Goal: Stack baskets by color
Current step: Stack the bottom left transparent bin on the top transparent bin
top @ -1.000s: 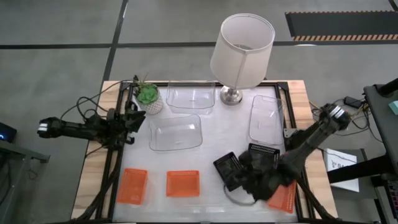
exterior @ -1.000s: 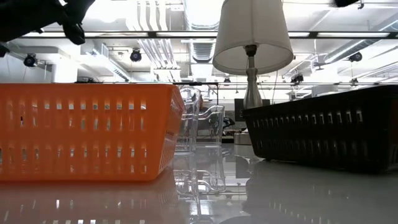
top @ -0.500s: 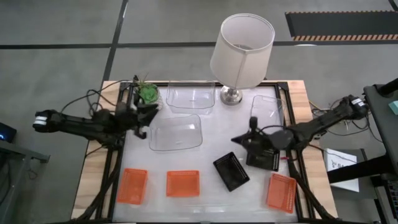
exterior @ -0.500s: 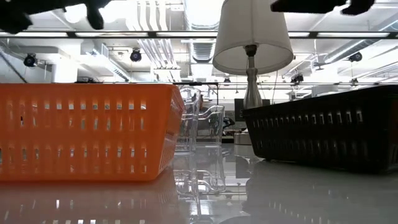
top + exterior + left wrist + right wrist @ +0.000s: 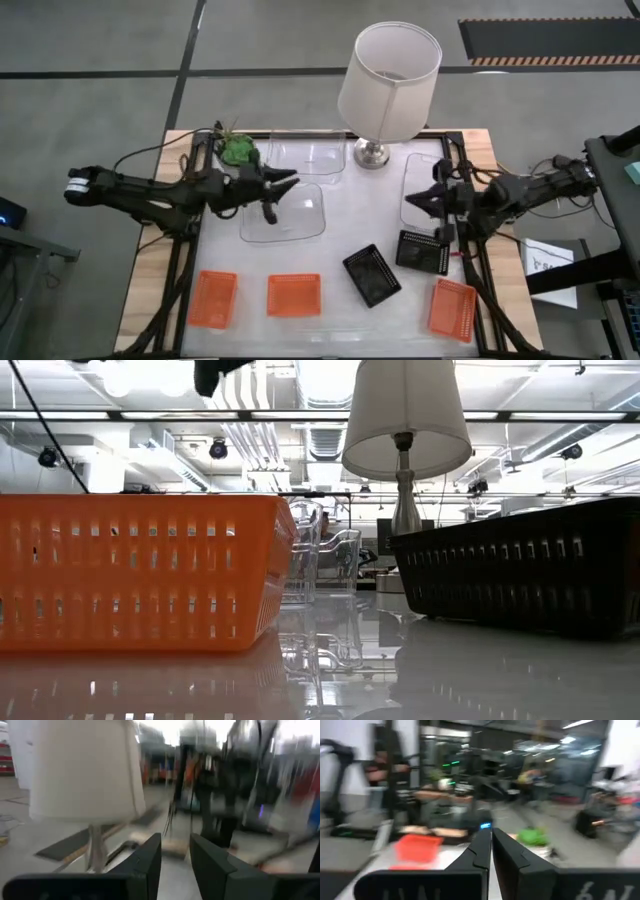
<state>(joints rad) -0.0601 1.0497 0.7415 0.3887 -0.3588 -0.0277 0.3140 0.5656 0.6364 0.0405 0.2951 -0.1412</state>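
clear basket (image 5: 283, 213) sitting mid-worktop, left of centre, nothing in it, another clear basket (image 5: 307, 157) just behind it near the lamp (image 5: 388, 72) and a third clear basket (image 5: 428, 190) over on the right side. looks like the step in hand is going for that middle clear one, so best bet is probably coming down on the near long rim, pinching one wall only, and lifting level so the slippery plastic doesn't twist out. then dropping it square into one of the other clear ones.

left hand (image 5: 277, 186) hovering right over the back-left corner of that basket, fingers (image 5: 147, 858) parted a little, nothing between them, not touching the rim as far as can be told.

right hand (image 5: 425, 200) up over the right clear basket, fingers pressed together, holding nothing. two black baskets (image 5: 397, 263) just in front of it. orange baskets (image 5: 294, 295) strung along the front edge, none of the colours stacked yet. potted plant (image 5: 238, 150) close to the left arm, worth steering clear of.
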